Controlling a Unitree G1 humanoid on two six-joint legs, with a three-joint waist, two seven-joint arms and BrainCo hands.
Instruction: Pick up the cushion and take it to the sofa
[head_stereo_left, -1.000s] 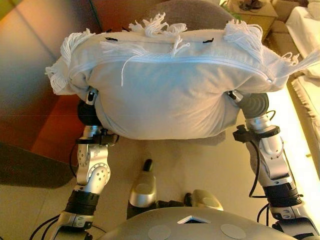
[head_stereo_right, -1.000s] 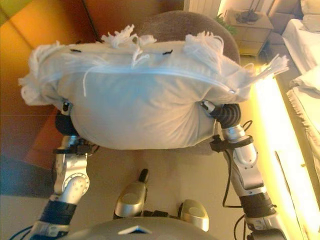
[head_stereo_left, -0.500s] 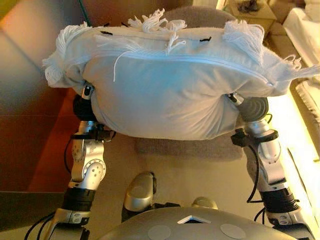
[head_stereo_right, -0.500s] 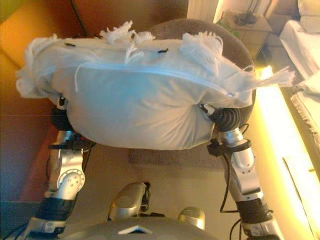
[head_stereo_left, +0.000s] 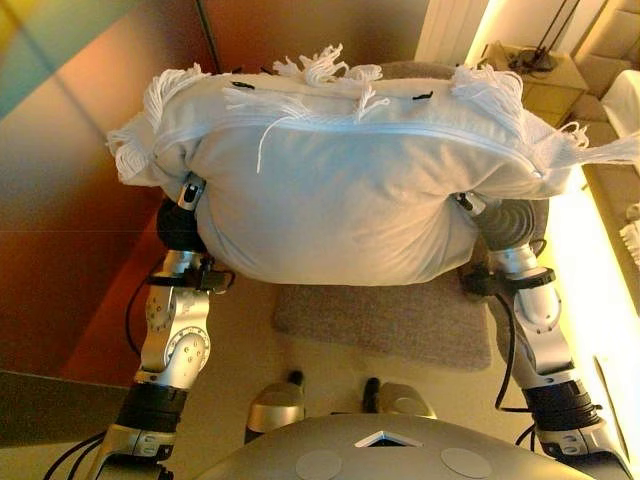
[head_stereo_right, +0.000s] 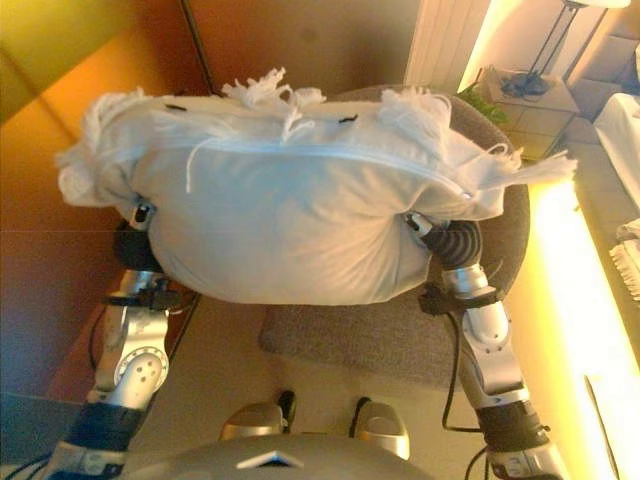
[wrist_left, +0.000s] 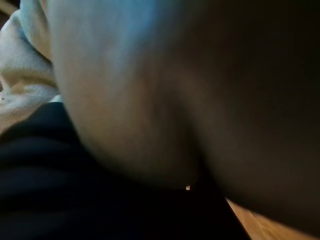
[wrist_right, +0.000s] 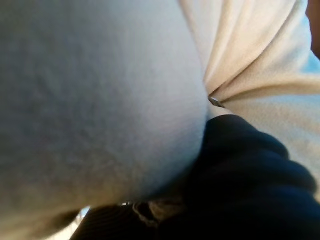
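Observation:
A big white cushion with tassel fringes and a zip along its top is held up in front of me, between my two arms. My left hand is against its lower left side and my right hand against its lower right side. The cushion hides most of both hands. In the left wrist view the cushion's cloth fills the picture next to the dark cover. The right wrist view shows the same cloth pressed close to the hand.
A round grey seat or rug lies on the floor below and behind the cushion. A brown wooden wall runs along the left. A small side table with a lamp base stands at the far right, and a white edge of furniture beyond it.
The whole picture has shifted, so the camera has moved. More of the grey seat and the far wall shows now. The cushion stays between my arms in the same hold.

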